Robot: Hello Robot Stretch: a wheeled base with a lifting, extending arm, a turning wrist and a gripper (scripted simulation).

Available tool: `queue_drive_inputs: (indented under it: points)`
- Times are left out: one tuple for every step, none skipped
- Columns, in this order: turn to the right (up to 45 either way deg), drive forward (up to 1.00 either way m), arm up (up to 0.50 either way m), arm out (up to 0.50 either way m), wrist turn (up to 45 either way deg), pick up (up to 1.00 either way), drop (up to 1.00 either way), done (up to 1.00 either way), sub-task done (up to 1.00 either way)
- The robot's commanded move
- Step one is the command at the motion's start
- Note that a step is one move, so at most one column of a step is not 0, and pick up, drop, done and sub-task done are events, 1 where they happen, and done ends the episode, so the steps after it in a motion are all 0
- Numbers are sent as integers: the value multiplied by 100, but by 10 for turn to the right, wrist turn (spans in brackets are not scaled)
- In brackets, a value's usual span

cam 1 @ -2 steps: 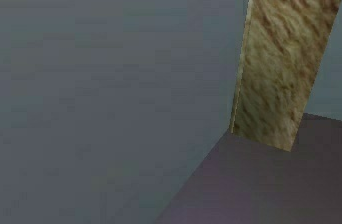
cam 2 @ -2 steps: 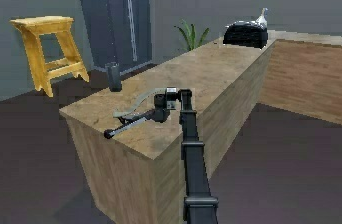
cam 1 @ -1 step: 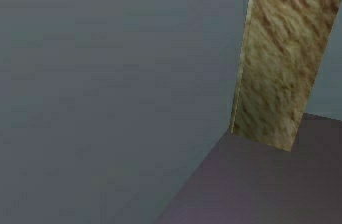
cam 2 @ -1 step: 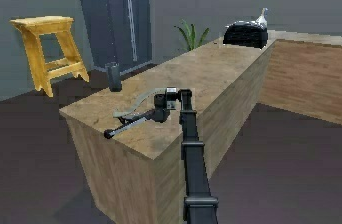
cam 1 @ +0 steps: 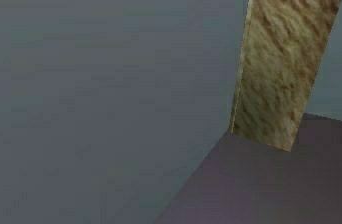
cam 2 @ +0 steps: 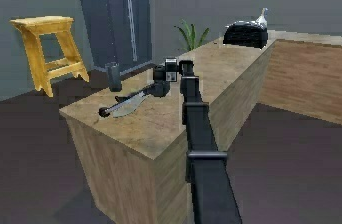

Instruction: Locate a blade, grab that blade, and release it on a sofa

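In the arm side view, a long tabletop of light brown wood [cam 2: 229,75] runs from the lower left of centre up toward the upper right. A knife with a grey blade and a dark handle [cam 2: 129,103] lies flat on its near end, left of centre in the frame. The dark square arm [cam 2: 199,130] rises from the bottom edge and ends just above and right of the knife, its jaws pointing down-left toward the blade. Whether the jaws grip the knife or anything else cannot be told. A small dark upright object [cam 2: 110,75] stands near the tabletop's left edge. A black rounded object [cam 2: 245,35] sits at the far end. Beyond are a yellow wooden stool [cam 2: 51,50] at upper left, a dark grey cabinet [cam 2: 119,30] and a green leafy plant [cam 2: 189,32]. The forward view shows a grey wall [cam 1: 99,90], a mottled tan upright panel [cam 1: 284,70] and dark floor [cam 1: 279,185].
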Motion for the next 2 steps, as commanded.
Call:
queue_drive_inputs:
  points:
    - [0,0,-10,0,0,0,0,0,0]
    - [0,0,10,0,0,0,0,0,0]
